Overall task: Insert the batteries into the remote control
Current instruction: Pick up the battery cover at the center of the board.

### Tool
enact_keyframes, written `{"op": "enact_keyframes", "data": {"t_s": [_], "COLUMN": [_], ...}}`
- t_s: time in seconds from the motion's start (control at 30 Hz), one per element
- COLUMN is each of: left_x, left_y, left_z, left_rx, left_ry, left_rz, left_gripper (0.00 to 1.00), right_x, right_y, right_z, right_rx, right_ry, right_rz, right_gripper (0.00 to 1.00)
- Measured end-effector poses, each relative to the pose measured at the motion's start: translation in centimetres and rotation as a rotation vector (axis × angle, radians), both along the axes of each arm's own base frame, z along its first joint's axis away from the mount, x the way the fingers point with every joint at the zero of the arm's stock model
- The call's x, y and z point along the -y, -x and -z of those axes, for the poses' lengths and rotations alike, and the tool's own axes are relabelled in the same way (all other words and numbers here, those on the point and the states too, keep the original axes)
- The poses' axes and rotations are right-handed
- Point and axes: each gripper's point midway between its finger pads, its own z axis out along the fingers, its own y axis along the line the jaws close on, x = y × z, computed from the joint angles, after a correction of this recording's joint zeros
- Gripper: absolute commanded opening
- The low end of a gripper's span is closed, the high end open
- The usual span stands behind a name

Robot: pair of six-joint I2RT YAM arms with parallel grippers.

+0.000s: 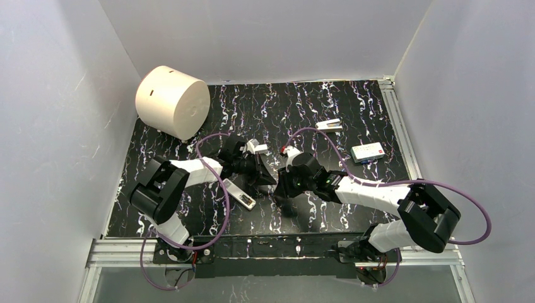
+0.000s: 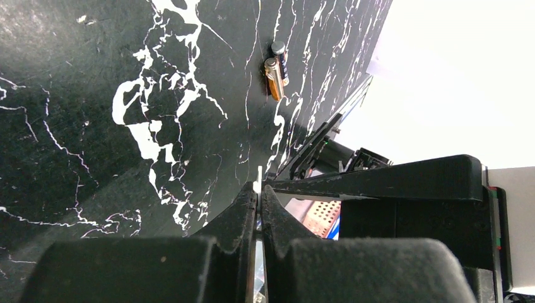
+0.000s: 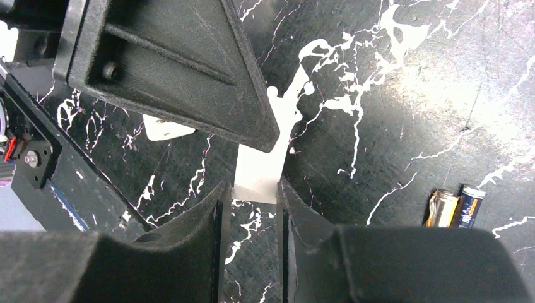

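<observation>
- Left gripper (image 2: pixel 258 189): fingers nearly together, pinching the thin edge of a flat white piece (image 3: pixel 257 170).
- Right gripper (image 3: pixel 252 189): narrow gap, and the same flat white piece sits between its fingers, so it is held from both sides.
- Can't tell what the white piece is. It is thin and plain, just above the tabletop.
- From above, the two grippers meet tip to tip near the table's middle, left gripper (image 1: pixel 264 177) just up-left of right gripper (image 1: pixel 279 187).
- Remote control (image 1: pixel 240 194): lies flat on the table (image 1: pixel 353 107), just left of the grippers and angled diagonally. Neither gripper holds it.
- Batteries (image 3: pixel 441 209): two cells side by side, touching, lying loose on the table off to the right of the right fingers. Not in the remote.
- Left wrist view shows the same batteries (image 2: pixel 273 79) out ahead of the fingertips, apart from them.
- White strip (image 1: pixel 329 125): far side of the table, right of centre.
- White box with red mark (image 1: pixel 368 151): right side, near the strip.
- Big white drum (image 1: pixel 171 101): back-left corner.
</observation>
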Motion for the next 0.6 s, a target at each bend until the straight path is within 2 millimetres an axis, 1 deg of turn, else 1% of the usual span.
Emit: {"op": "enact_keyframes", "data": {"t_s": [0.03, 0.07, 0.13, 0.2, 0.23, 0.33, 0.47, 0.6], "left_x": [0.0, 0.0, 0.0, 0.0, 0.0, 0.1, 0.0, -0.3], "left_y": [0.0, 0.0, -0.1, -0.2, -0.2, -0.6, -1.4, -2.3], "left_z": [0.0, 0.0, -0.1, -0.4, -0.8, -2.8, -7.0, -11.3], "left_rx": [0.006, 0.014, 0.033, 0.061, 0.083, 0.168, 0.306, 0.434], "left_ry": [0.001, 0.002, 0.003, 0.01, 0.015, 0.044, 0.114, 0.184], "left_rz": [0.003, 0.007, 0.016, 0.027, 0.031, 0.041, 0.026, -0.017], "left_gripper": [0.0, 0.0, 0.0, 0.0, 0.0, 0.0, 0.0, 0.0], "right_x": [0.0, 0.0, 0.0, -0.1, -0.1, 0.0, 0.9, 2.6], "right_y": [0.0, 0.0, 0.0, -0.1, -0.1, -0.2, -0.8, -1.5], "right_z": [0.0, 0.0, -0.1, -0.5, -1.1, -3.9, -8.5, -13.4], "right_rx": [-0.002, -0.003, -0.007, -0.009, -0.005, 0.023, 0.064, 0.086], "right_ry": [0.0, -0.002, -0.006, -0.019, -0.036, -0.127, -0.305, -0.533], "right_rz": [0.001, 0.004, 0.014, 0.028, 0.038, 0.084, 0.218, 0.391], "right_gripper": [0.4, 0.48, 0.69, 0.8, 0.83, 0.85, 0.85, 0.85]}}
